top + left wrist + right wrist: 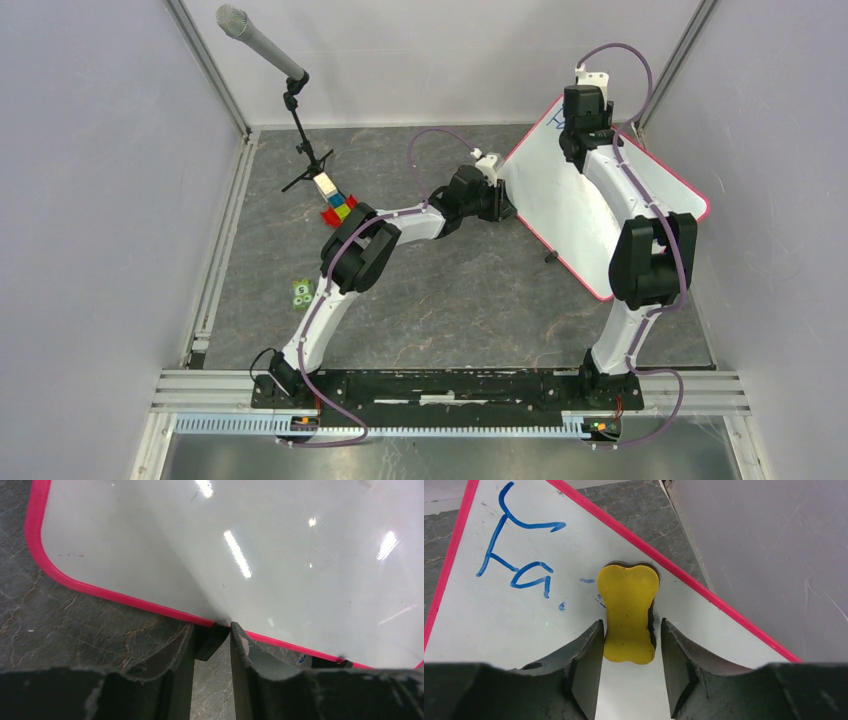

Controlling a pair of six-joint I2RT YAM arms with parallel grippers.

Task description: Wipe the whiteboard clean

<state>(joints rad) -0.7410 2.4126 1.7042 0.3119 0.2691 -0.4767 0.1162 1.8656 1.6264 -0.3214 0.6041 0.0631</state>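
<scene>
Dark fingers of my right end effector (pixel 631 622) fill the bottom of the right wrist view. They stand apart on either side of a yellow bone-shaped eraser (pixel 628 610) that lies flat on the whiteboard (pixel 499 630). One finger is against the eraser's side and a thin gap shows at the other, so this end effector is open rather than clamped. Blue handwriting (pixel 519 555) sits on the board just beyond the eraser and off to one side, toward the board's far corner. My left end effector (pixel 212 625) is closed at the whiteboard's edge, its fingertips meeting the pink-red frame with a black foot (pixel 210 642) of the board pinched between them. Seen from above, the whiteboard lies at an angle on the right half of the table (pixel 450 290), with my left end effector at its left edge and my right end effector over its far corner.
</scene>
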